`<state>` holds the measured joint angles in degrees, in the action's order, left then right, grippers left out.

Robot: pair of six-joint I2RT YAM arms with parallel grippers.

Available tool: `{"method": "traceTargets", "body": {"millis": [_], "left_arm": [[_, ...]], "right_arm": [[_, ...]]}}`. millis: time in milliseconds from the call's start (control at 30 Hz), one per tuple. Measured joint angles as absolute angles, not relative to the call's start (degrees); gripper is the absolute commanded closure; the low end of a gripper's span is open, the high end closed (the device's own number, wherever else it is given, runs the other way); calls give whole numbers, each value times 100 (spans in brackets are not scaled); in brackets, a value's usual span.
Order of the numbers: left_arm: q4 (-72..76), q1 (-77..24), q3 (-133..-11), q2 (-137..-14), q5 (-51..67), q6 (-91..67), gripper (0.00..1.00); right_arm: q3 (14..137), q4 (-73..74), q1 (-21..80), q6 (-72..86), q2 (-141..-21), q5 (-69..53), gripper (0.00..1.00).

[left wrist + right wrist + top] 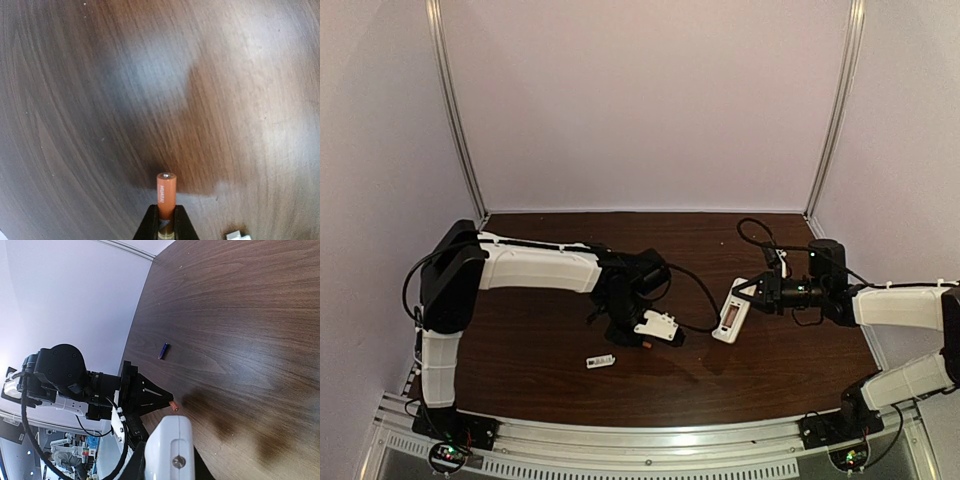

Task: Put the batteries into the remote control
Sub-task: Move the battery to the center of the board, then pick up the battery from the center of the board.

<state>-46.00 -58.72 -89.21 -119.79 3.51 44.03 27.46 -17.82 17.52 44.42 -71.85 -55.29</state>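
My left gripper [166,222] is shut on the orange battery [166,192], which sticks out past the fingertips just above the dark wood table [100,100]. In the top view the left gripper [642,341] is at the table's middle, left of the white remote control [731,317]. My right gripper [748,296] is shut on the remote and holds it tilted above the table. In the right wrist view the remote's end [170,450] fills the bottom, with the left gripper [159,396] and the orange battery tip [173,406] just beyond it. The purple battery [163,351] lies on the table farther off.
A small white flat cover piece [601,361] lies on the table in front of the left gripper. A white corner [238,235] shows at the bottom of the left wrist view. Pale walls and metal posts [455,110] close in the table's back and sides.
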Motion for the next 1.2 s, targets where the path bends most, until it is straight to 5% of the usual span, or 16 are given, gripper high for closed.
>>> {"method": "traceTargets", "body": {"millis": [300,467,833,900,1200], "left_arm": [[-4200,-6018,-8864,-12003,1,5336,83],[-4036,-6042,-8683,-12075,-73,5498,60],[-3592,-6049,-8372,-11673,-419,4768,27],[-3540,-6049,-8145,-11190,-447,4484,4],[-2187,-6042,-6716,-8103,-1328,1483,3]], "right_arm": [[2746,-1782,1745,4440,-7201,-5533,100],[2746,-1782,1737,4440,-7207,-5535,100],[2751,-1555,1734,4274,-7216,-5494,100],[2759,-1500,1734,4233,-7234,-5457,100],[3076,-1446,1835,4152,-7778,-5107,100]]}}
